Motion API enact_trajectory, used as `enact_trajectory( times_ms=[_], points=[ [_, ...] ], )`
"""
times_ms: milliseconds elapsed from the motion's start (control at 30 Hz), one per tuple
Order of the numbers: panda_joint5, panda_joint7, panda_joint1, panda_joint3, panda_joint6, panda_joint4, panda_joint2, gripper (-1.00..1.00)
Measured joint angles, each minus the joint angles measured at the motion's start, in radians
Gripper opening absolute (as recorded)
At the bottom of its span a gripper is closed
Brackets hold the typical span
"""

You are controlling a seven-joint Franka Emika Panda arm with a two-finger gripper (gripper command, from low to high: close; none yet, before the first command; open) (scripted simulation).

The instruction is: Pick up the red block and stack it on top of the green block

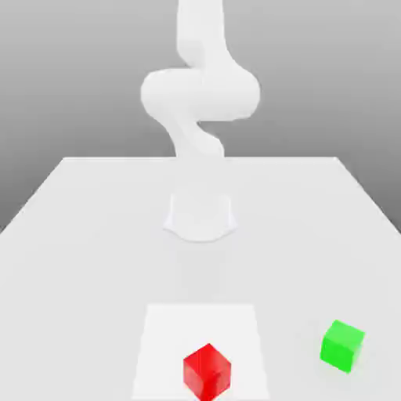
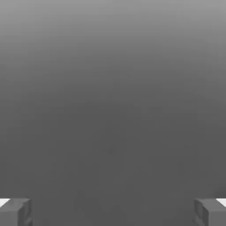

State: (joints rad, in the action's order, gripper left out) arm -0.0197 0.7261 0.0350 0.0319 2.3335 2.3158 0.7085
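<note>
The red block (image 1: 207, 370) sits on a paler square patch of the table near the front edge, turned corner-on. The green block (image 1: 342, 345) rests on the table toward the exterior view's right, well apart from the red one. In the hand view my gripper (image 2: 113, 212) is open: its two grey fingertips (image 2: 15, 212) stand far apart at the picture's edges with nothing between them, facing plain grey background. Neither block lies near the fingers.
The white arm (image 1: 200, 94) rises from its round base (image 1: 200, 215) at the middle of the white table (image 1: 78, 235). The table's edges run along the back and both sides.
</note>
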Motion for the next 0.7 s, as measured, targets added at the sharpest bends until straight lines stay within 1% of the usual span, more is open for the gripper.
enact_trajectory(
  times_ms=[333,533,700],
  points=[
    [-0.084,-0.302,0.123,0.108,0.135,0.064,-0.371,0.0],
    [-0.124,-0.473,0.156,0.129,0.216,0.102,-0.589,0.0],
    [-0.117,-0.586,0.164,0.128,0.285,0.134,-0.765,0.0]
  ],
)
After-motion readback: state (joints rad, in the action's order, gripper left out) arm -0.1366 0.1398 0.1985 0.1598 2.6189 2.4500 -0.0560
